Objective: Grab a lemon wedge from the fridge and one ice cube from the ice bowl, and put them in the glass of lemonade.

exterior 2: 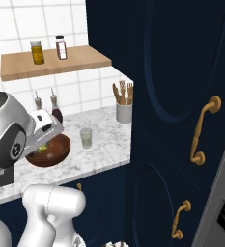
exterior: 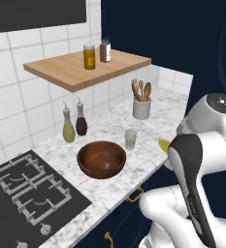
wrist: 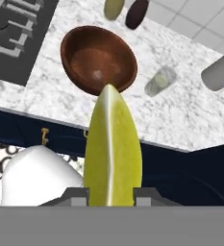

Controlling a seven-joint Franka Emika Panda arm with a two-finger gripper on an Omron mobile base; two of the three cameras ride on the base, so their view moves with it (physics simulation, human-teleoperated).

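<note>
The gripper is clamped on the lemon wedge, whose long axis points straight out from the fingers. The glass of lemonade stands on the counter ahead and off to one side, just beside the ice bowl; the wedge hangs short of the counter's edge.

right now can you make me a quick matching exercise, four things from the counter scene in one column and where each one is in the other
Things
1. lemon wedge
2. ice cube
3. glass of lemonade
4. two jars

Places
A. inside the brown ice bowl
B. on the wooden shelf
C. held in the gripper
D. standing on the marble counter between the bowl and the utensil holder

Pairs: 1-C, 2-A, 3-D, 4-B
</note>
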